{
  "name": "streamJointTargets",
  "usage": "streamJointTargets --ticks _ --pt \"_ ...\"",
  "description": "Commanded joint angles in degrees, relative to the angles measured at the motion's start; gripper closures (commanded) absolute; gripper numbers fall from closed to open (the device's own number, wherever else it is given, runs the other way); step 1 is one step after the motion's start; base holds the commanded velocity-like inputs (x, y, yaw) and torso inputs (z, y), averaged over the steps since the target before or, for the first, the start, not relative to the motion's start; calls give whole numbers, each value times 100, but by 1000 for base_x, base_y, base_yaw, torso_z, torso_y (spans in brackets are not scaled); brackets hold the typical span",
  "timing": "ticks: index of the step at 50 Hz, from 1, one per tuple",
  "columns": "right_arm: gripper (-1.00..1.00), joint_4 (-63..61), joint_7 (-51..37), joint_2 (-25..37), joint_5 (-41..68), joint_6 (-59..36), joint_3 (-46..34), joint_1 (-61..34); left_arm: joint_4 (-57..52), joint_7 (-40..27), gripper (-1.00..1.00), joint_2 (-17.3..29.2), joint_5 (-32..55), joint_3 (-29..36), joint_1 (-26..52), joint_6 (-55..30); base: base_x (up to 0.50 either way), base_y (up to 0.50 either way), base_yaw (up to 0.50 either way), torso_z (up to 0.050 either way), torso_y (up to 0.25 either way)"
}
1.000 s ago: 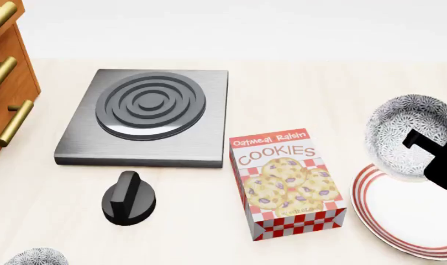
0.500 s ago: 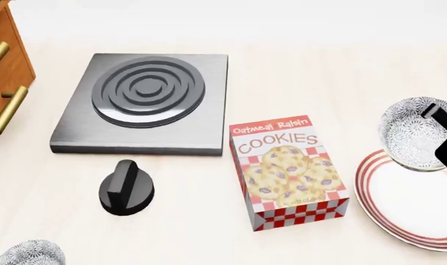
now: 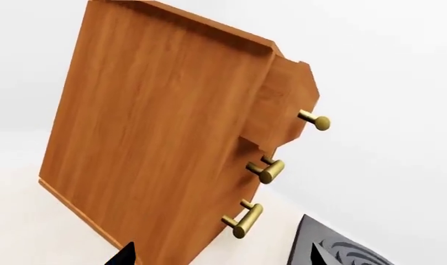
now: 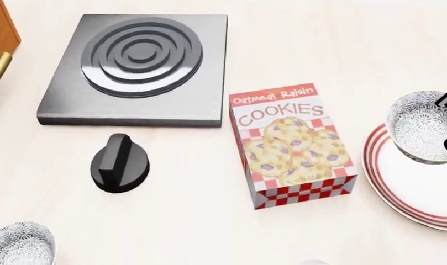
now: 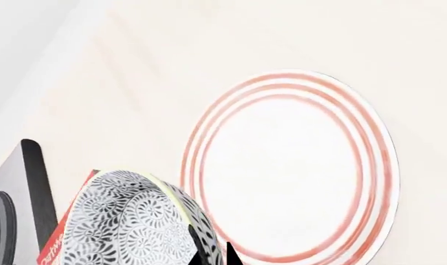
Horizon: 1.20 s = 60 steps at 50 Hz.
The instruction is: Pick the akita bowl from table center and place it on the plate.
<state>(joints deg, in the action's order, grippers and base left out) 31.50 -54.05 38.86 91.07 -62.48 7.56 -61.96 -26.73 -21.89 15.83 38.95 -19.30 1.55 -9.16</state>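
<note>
Your plate (image 4: 419,187) lies partly under the akita bowl in my right gripper — the cookie box (image 4: 293,144) stands upright at its 9 o'clock, with bare tabletop (image 4: 341,49) toward 12 o'clock and beyond.

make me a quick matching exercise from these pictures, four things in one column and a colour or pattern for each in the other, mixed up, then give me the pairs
Things:
1. akita bowl
2. plate
3. cookie box
4. knob

Looks:
A. plain black
B. red-and-white checks at the base
C. white with red rings
D. grey-and-white floral

Pairs: 1-D, 2-C, 3-B, 4-A
</note>
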Motion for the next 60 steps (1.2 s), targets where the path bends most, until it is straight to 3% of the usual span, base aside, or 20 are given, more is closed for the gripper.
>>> streamJointTargets --ticks 1,10,34,44,60 --pt "100 -67 -103 30 145 52 127 -37 29 -52 -100 5 114 -27 30 -18 0 0 0 0 0" --pt "100 -130 -111 62 185 103 196 76 11 -6 -100 24 57 38 22 37 0 0 0 0 -167" --pt "100 -310 -325 129 330 280 402 13 -36 -15 -100 43 16 55 -46 146 0 0 0 0 0" --pt "100 -304 -307 135 325 287 379 -14 -39 -71 -100 54 174 32 -28 87 0 0 0 0 -239" --pt "100 -283 -433 168 343 297 338 -299 -12 -69 -100 77 316 7 -33 96 0 0 0 0 -67"
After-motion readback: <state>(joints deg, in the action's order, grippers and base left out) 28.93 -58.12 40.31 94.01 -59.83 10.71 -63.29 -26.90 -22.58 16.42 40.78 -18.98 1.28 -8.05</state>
